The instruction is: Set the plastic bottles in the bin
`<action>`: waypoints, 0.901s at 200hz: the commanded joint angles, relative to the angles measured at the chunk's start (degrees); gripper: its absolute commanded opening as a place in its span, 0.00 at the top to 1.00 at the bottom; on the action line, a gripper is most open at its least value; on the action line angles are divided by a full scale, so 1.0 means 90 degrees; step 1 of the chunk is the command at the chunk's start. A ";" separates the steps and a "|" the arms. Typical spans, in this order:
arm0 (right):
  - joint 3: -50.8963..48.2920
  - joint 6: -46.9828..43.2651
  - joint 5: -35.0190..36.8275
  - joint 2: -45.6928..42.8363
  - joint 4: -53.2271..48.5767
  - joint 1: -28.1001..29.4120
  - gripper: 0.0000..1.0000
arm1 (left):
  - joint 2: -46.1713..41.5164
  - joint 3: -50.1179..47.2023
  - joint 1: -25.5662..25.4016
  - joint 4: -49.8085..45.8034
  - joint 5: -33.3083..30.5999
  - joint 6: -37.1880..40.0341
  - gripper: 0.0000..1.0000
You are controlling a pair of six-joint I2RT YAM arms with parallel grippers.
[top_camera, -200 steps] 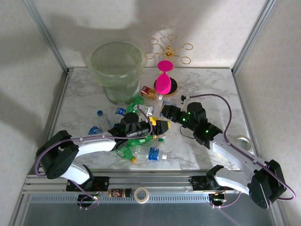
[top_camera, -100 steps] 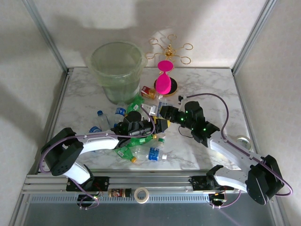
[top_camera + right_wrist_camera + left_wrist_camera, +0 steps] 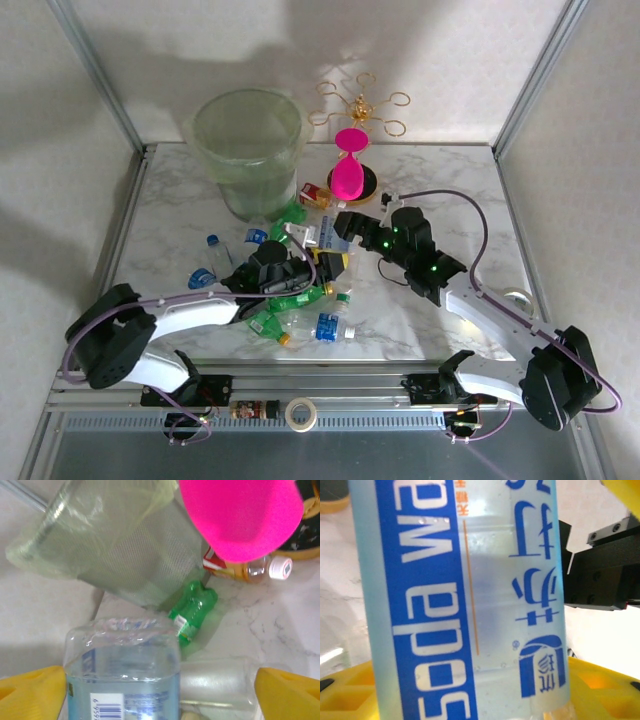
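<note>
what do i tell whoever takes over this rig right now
Grippers: the left end effector is shut on a clear blue-labelled bottle, mid-table. The right end effector is open, its fingers wide apart around a clear bottle, likely the same one.
Things: the bin stands at the back left, with no bottle visible inside.
Done: apparently nothing binned.
Left: drop the held bottle in the bin, then the rest, such as the green bottle at the bin's base and the loose bottles near the arms.
</note>
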 commanded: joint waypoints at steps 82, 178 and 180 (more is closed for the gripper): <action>-0.0396 -0.0376 0.1568 0.0409 0.0748 -0.0255 0.01 | -0.1853 0.1765 0.0904 -0.2756 -0.1241 0.1428 1.00; -0.0756 -0.0392 0.0906 0.0355 0.0653 -0.0309 0.01 | 0.0222 0.4680 0.2847 -0.4088 -0.2091 0.2164 1.00; -0.0772 -0.0388 0.0902 0.0341 0.0659 -0.0317 0.01 | 0.0268 0.4735 0.2887 -0.4133 -0.2083 0.2164 1.00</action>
